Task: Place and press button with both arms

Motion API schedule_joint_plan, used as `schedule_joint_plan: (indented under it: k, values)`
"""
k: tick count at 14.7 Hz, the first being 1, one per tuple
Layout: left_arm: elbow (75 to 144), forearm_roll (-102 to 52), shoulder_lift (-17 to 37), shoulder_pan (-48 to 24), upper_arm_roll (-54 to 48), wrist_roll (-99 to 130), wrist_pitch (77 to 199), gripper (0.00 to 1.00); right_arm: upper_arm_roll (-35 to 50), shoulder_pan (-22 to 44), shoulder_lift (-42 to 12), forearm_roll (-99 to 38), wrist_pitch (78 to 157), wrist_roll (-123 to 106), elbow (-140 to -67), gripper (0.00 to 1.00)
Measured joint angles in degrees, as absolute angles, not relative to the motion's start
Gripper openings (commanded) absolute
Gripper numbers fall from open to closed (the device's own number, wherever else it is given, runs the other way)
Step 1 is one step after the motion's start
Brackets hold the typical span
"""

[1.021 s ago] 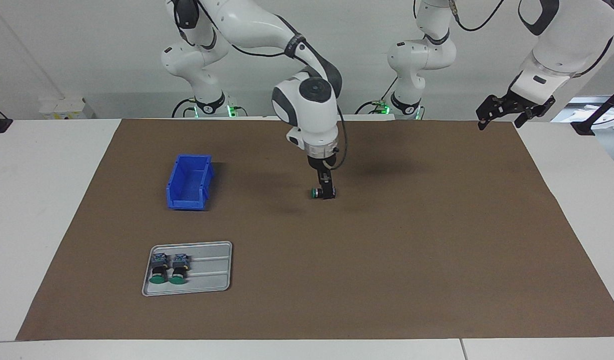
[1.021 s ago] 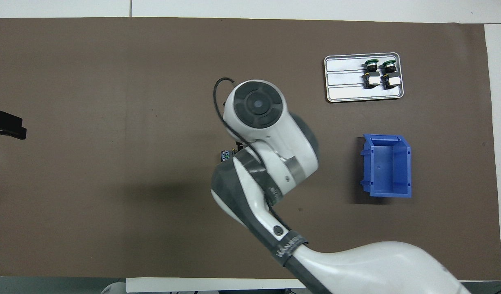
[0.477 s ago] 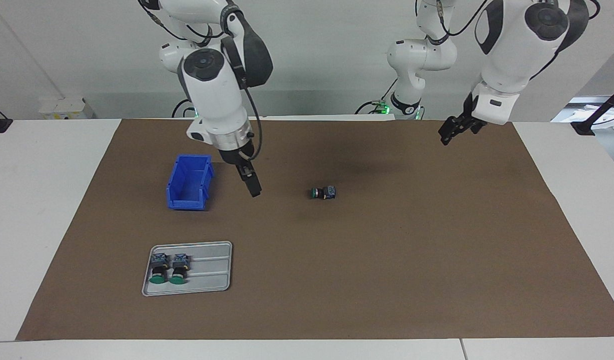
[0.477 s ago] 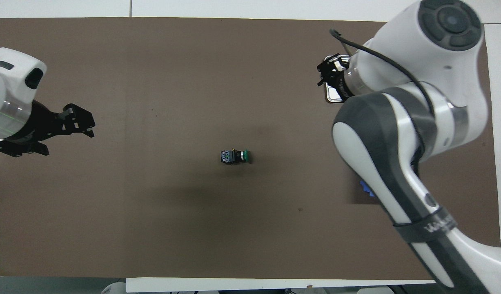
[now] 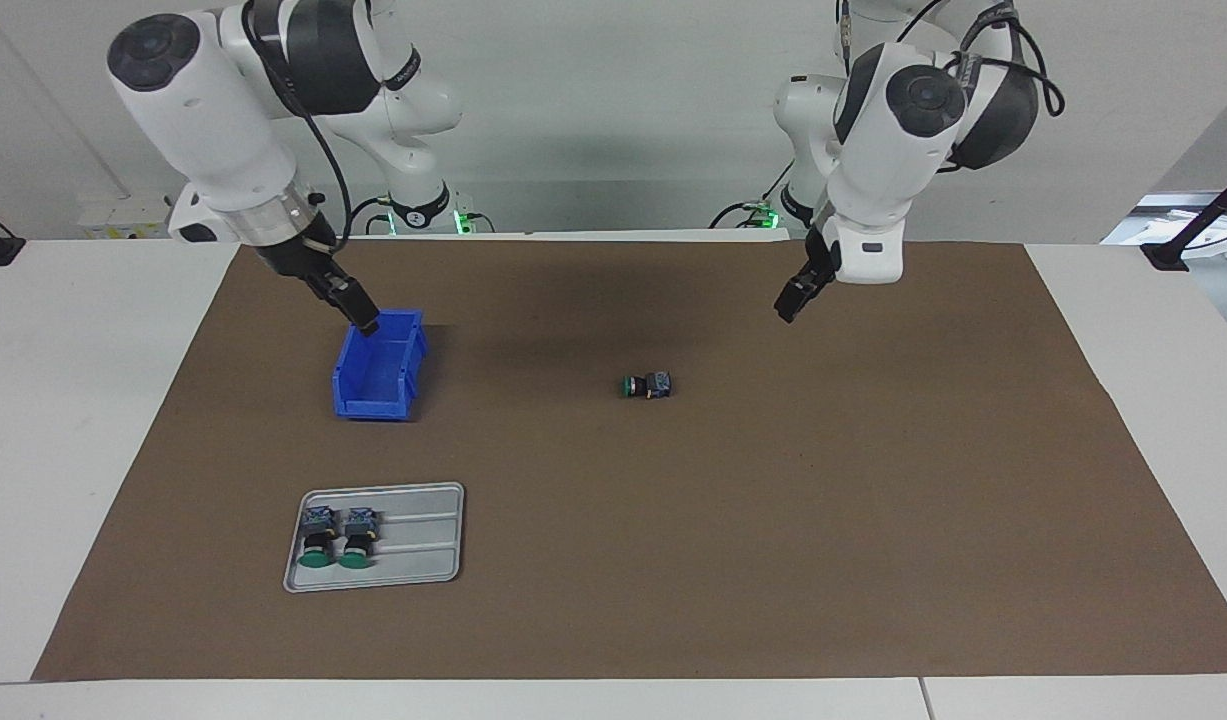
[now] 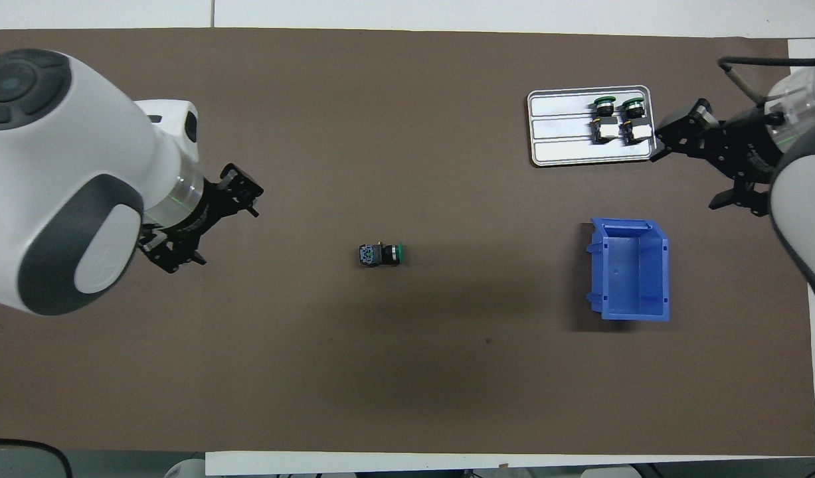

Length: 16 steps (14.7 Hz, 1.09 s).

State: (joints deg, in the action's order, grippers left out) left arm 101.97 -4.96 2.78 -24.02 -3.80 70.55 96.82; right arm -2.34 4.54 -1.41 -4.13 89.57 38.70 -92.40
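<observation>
we see the small push-button switch with a round green cap, black barrel and blue-grey block base [image 5: 646, 385] [image 6: 381, 255] lying on its side at the middle of the brown paper mat [image 5: 773, 520] [image 6: 314, 372] that covers the white desk [image 5: 83, 400], its cap pointing toward the right arm's end; nothing touches it.

taking this button as the centre of a clock face in the overhead view, the deep blue open plastic bin [image 5: 378, 365] [image 6: 630, 269] sits on the mat at about three o'clock, well apart. the flat grey metal tray with ribbed floor [image 5: 423, 540] [image 6: 560, 133] lies at roughly two o'clock, farther from the robots than the bin; two more green-capped buttons [image 5: 337, 538] [image 6: 618, 119] lie side by side in it, caps pointing away from the robots.

the left gripper [image 5: 793, 298] [image 6: 238, 196], black and two-fingered, hangs in the air over bare mat at about nine o'clock, tilted down toward the middle, jaws spread and holding nothing.

the right gripper [image 5: 358, 308] [image 6: 673, 136], on its white arm, hangs at about two o'clock; in the facing view its tip is over the bin's rim nearest the robots, jaws spread and empty.
</observation>
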Motion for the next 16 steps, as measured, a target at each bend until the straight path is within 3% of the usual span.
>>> schedule_joint_plan:
  k: [7, 16]
  values:
    - [101.95, -7.7, 12.0, -32.13, -3.83, 100.76, 109.94, 1.0, -2.37, 2.87, 0.39, -0.25, 85.62, 11.49, -92.71, 0.98]
    - [100.26, -7.72, 22.05, -38.74, -3.71, 117.45, 119.24, 0.99, -1.25, 0.07, 1.5, 1.46, 84.88, 0.55, -92.92, 0.98]
